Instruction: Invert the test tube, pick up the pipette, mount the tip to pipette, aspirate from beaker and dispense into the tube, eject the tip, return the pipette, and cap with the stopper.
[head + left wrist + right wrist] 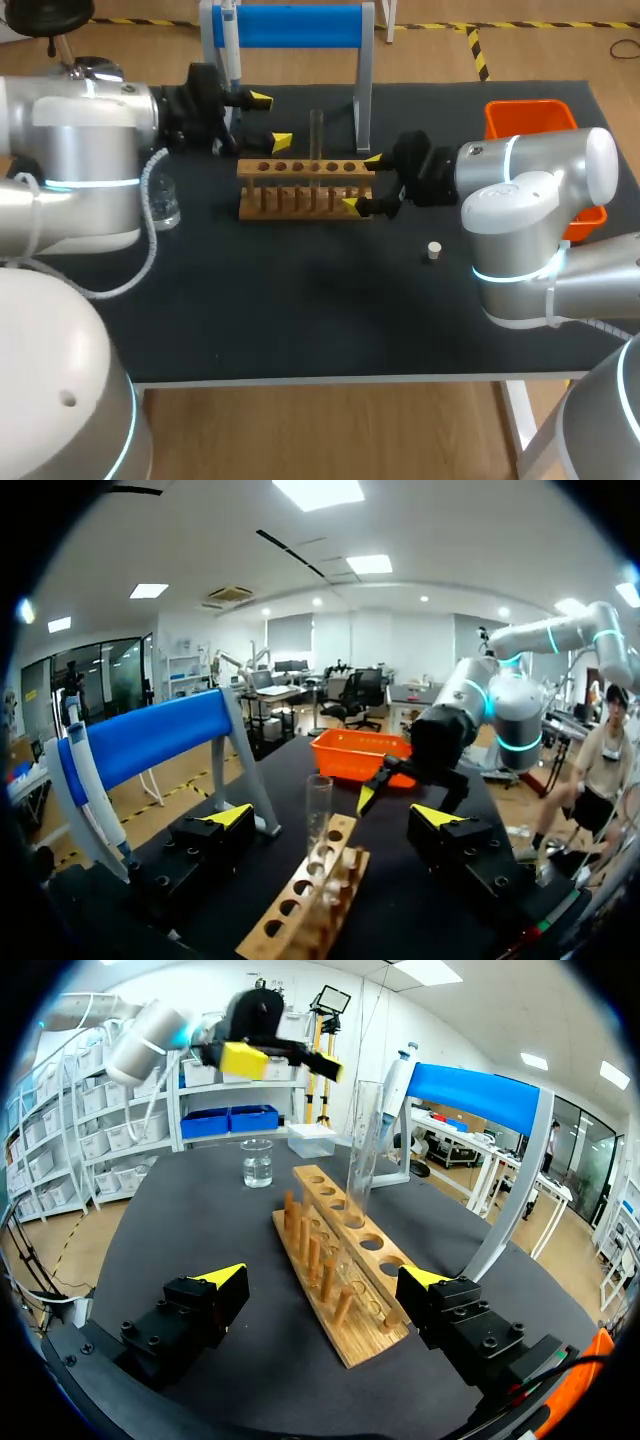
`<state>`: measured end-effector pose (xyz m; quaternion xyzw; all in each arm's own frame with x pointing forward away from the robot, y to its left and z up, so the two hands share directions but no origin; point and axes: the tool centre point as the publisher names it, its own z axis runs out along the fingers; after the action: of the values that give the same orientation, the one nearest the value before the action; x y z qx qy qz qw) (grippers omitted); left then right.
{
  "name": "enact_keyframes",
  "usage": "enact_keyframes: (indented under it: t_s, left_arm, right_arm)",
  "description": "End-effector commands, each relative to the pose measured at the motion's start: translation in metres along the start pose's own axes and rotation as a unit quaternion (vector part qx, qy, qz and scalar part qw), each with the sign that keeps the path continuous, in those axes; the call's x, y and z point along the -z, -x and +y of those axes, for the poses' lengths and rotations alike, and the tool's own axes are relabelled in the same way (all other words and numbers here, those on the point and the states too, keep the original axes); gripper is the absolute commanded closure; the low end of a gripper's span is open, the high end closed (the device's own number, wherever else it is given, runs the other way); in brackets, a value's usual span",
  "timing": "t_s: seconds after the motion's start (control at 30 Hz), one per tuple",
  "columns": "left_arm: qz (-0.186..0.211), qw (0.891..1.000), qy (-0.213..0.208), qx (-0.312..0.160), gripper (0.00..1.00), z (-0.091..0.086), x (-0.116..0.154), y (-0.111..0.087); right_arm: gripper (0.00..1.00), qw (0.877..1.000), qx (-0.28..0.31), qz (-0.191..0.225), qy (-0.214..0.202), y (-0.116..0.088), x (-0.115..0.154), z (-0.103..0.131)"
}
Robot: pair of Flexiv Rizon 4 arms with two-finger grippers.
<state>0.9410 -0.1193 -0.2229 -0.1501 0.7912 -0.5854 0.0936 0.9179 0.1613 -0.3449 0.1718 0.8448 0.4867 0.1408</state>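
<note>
A wooden rack with a row of holes and upright pegs stands mid-table on the black tabletop. Behind it rises a grey stand with a blue top bar. An orange bin sits far right.

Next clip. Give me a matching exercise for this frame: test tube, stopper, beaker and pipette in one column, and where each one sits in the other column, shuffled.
Things
1. test tube
2. stopper
3. beaker
4. pipette

Places
A. hanging on the blue stand
B. upright in the wooden rack
C. alone on the table, near the right arm
D. on the table by the left arm, holding clear liquid

Pairs: 1-B, 2-C, 3-D, 4-A
</note>
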Motion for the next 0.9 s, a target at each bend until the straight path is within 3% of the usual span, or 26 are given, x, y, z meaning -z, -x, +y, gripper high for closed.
enact_keyframes:
  t_s: [0.03,0.9]
  left_arm:
    - [0.037,0.999,0.026,0.019,0.00,-0.0208,0.0416,-0.0090]
    - [0.025,0.999,0.028,0.024,0.00,-0.0187,0.0485,-0.0043]
  right_arm:
    - [0.00,1.000,0.000,0.000,0.000,-0.0001,0.0001,-0.0006]
    - [0.00,1.000,0.000,0.000,0.000,-0.0001,0.0001,-0.0006]
